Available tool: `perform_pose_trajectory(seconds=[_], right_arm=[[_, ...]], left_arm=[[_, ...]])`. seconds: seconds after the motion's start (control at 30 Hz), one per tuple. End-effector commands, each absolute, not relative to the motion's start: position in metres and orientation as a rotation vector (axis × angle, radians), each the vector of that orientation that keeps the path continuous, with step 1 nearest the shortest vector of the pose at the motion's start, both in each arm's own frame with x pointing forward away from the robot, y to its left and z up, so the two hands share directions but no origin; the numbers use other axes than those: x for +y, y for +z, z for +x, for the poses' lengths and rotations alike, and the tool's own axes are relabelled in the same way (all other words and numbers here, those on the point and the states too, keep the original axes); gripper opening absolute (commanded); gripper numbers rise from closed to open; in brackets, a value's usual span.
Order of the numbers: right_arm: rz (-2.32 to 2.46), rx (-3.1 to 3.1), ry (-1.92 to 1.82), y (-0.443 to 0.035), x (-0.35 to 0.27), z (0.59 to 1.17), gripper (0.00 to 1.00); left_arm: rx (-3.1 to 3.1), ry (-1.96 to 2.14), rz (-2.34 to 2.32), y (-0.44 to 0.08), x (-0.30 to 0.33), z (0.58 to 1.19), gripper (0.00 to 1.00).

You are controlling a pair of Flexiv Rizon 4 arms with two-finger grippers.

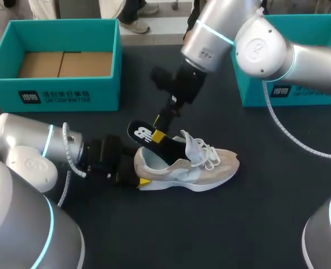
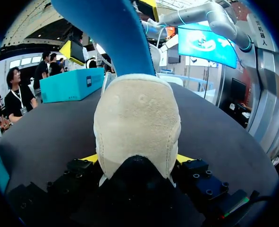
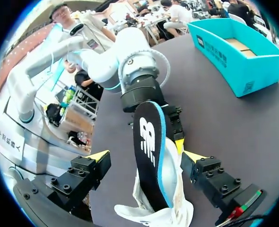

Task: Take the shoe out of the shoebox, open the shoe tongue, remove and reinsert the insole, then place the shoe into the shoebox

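Shoe (image 1: 193, 168): a beige and white sneaker standing on its sole on the dark counter (image 1: 266, 224). It is outside the teal shoebox (image 1: 70, 92), which stands well apart behind the left pincer.
Left pincer (image 2: 137, 160): clamped on the shoe's heel, with one yellow tip pressed to each side of the suede heel cup, low near the sole.
Right pincer (image 3: 146, 156): spread wide just above the shoe's opening. The insole stands between its fingers, close to one and clear of the other, so I judge it is not gripped.
Insole (image 1: 148, 137): black on the face and blue underneath. Its forepart is down inside the shoe and its heel end sticks up over the collar toward the left pincer.
Tongue (image 1: 189, 141): lifted up and forward, beyond the right pincer, with the laces (image 1: 210, 157) loose.
Handling, shoe: probably light, with a soft upper and a firmer sole. The heel cup looks the stiffest part, so the left pincer's hold there should brace it well.
Handling, insole: thin foam, likely floppy, and apt to buckle if pushed endwise. Its fabric face probably gives fair friction.
Where to hold: across the flat faces of the raised heel end. Squeezed edge to edge, as the fingers now flank it, it would likely bow and slip.
Risk: the forepart may catch under the tongue.
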State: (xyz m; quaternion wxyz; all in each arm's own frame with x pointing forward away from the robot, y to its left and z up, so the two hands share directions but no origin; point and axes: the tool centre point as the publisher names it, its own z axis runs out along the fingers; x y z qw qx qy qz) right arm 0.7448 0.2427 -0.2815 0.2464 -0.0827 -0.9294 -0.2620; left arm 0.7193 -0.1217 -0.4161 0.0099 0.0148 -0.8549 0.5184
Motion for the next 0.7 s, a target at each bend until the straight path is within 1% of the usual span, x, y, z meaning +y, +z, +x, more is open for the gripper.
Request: perform_pose_trajectory(seconds=[0.03,0.13,0.2,0.23,0.3,0.33,0.37,0.43,0.57,0.6,0.67,0.7], right_arm=[[-0.176,-2.475,-0.741,-0.295,0.245,0.75,1.0],[-0.144,-2.444,-0.739,-0.299,0.246,0.752,1.0],[-0.117,-2.414,-0.744,-0.302,0.249,0.754,0.64],[-0.103,-2.404,-0.75,-0.304,0.249,0.754,0.49],[-0.085,-2.382,-0.749,-0.309,0.252,0.753,0.39],[-0.076,-2.374,-0.754,-0.31,0.252,0.753,0.38],[-0.065,-2.367,-0.755,-0.311,0.254,0.753,0.34],[-0.038,-2.35,-0.769,-0.312,0.256,0.752,0.31],[-0.008,-2.323,-0.769,-0.312,0.26,0.75,0.31],[-0.01,-2.323,-0.766,-0.312,0.261,0.749,0.29],[0.003,-2.315,-0.762,-0.312,0.262,0.748,0.21],[-0.003,-2.314,-0.765,-0.312,0.262,0.748,0.1]], left_arm=[[-2.67,1.619,0.048,-0.419,-0.122,0.719,0.0],[-2.67,1.619,0.048,-0.419,-0.122,0.719,0.0],[-2.67,1.619,0.048,-0.419,-0.122,0.719,0.0],[-2.67,1.619,0.048,-0.419,-0.122,0.719,0.0],[-2.67,1.619,0.048,-0.419,-0.122,0.719,0.0],[-2.67,1.619,0.048,-0.419,-0.122,0.719,0.0],[-2.67,1.619,0.048,-0.419,-0.122,0.719,0.0],[-2.67,1.619,0.048,-0.419,-0.122,0.719,0.0],[-2.67,1.619,0.048,-0.419,-0.122,0.719,0.0],[-2.67,1.619,0.048,-0.419,-0.122,0.719,0.0],[-2.67,1.619,0.048,-0.419,-0.122,0.719,0.0],[-2.67,1.619,0.048,-0.419,-0.122,0.719,0.0]])
